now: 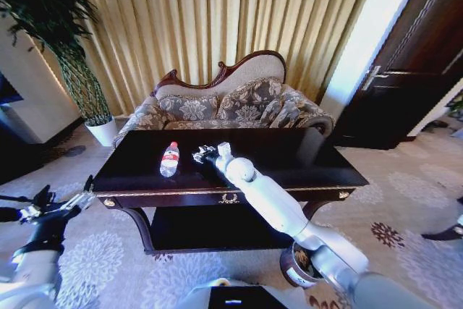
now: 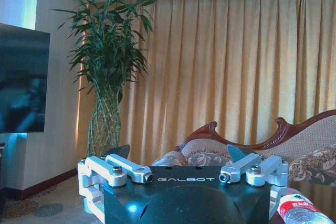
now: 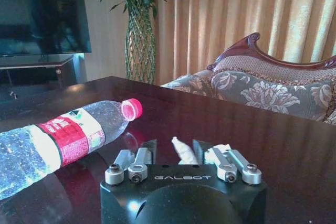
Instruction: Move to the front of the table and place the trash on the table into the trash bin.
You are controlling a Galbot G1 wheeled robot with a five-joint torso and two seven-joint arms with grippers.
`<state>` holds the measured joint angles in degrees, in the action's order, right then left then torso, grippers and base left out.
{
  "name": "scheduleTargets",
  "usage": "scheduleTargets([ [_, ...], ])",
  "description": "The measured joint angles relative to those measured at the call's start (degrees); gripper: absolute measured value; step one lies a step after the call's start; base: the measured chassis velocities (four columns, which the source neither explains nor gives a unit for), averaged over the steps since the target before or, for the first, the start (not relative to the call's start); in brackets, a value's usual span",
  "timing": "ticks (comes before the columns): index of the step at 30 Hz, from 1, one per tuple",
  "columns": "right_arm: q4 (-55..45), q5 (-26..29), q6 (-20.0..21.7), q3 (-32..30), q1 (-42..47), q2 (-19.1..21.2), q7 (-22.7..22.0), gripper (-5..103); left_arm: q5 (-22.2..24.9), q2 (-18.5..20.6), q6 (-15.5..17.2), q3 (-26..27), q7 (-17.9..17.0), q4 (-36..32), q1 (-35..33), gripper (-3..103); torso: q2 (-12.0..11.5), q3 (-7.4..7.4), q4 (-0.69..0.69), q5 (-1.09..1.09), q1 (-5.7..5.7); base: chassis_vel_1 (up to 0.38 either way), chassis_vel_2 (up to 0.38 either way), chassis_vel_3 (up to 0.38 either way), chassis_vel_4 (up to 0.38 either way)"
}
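A crumpled white paper wad (image 3: 185, 151) sits between my right jaws (image 3: 181, 153), which are narrowed around it on the dark surface (image 1: 289, 157). The plastic bottle (image 1: 169, 159) lies on its side just beside them. My left jaws (image 1: 64, 206) hang wide open, well apart off the surface's left end. The trash bin (image 1: 298, 265) stands on the floor beneath my right arm.

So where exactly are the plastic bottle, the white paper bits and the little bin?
bottle (image 3: 68, 137): right wrist view, on its red-and-white label.
paper wad (image 3: 184, 150): right wrist view, on the white crumple between the right gripper's fingers.
trash bin (image 1: 293, 269): head view, on its rim, by the table's leg.
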<state>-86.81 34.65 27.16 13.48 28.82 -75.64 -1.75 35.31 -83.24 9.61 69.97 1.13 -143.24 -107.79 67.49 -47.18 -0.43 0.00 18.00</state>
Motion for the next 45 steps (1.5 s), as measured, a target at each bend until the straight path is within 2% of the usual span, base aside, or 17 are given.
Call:
scheduleTargets([
  [2,0.0,-0.09,-0.05,-0.09,-0.04,0.03,0.01,38,0.01,0.0,-0.02,-0.02,0.01,0.0,0.03,100,0.0,0.0,0.0,0.0,0.0,0.0,0.0,0.0,0.0],
  [6,0.05,-0.16,-0.17,-0.48,0.11,0.13,0.01,17,0.02,0.05,-0.11,-0.02,0.02,0.0,0.08,100,0.0,0.0,0.0,0.0,0.0,0.0,0.0,0.0,0.0],
  [9,0.05,-0.16,-0.23,-0.7,0.32,0.15,0.01,12,0.01,0.15,-0.19,0.03,0.03,0.0,0.1,100,0.0,0.0,0.0,0.0,0.0,0.0,0.0,0.0,0.0],
  [11,0.05,-0.16,-0.26,-0.9,0.39,0.19,0.01,3,0.02,0.2,-0.24,0.04,0.03,0.0,0.14,100,0.0,0.0,0.0,0.0,0.0,0.0,0.0,0.0,0.0],
  [25,-3.09,0.99,-1.81,-3.6,1.4,1.22,-1.0,0,-0.09,-0.02,-0.27,-0.06,0.05,0.0,0.59,100,0.0,0.0,0.01,0.0,0.0,0.0,0.0,0.0,0.0],
  [28,-8.82,1.03,-3.32,-7.42,3.45,3.8,-3.48,0,-0.34,0.34,-0.28,-0.41,0.01,0.01,0.96,100,0.0,0.0,0.0,0.01,0.0,0.0,0.0,0.0,0.0],
  [34,-11.93,0.9,-3.35,-12.72,5.9,7.76,-4.87,0,-0.52,0.83,-0.15,-1.27,-0.09,0.01,1.48,100,0.0,0.0,0.01,0.01,0.0,0.0,0.0,0.0,0.0],
  [39,-15.01,1.01,-3.75,-22.57,11.65,14.03,-5.14,0,-0.48,1.32,0.51,-1.78,-1.36,0.01,3.0,100,0.0,0.0,-0.02,0.03,0.0,0.0,0.0,0.0,0.0],
  [40,-15.01,1.01,-3.75,-22.57,11.65,14.03,-5.14,0,-0.48,1.32,0.51,-1.78,-1.36,0.01,3.0,100,0.0,0.0,-0.02,0.03,0.0,0.0,0.0,0.0,0.0],
  [45,-19.97,1.4,-4.72,-33.81,20.5,20.03,-5.13,0,-0.4,2.88,0.53,-2.83,-1.5,0.01,1.93,100,0.01,0.0,-0.01,0.01,0.0,0.0,0.0,0.0,0.0],
])
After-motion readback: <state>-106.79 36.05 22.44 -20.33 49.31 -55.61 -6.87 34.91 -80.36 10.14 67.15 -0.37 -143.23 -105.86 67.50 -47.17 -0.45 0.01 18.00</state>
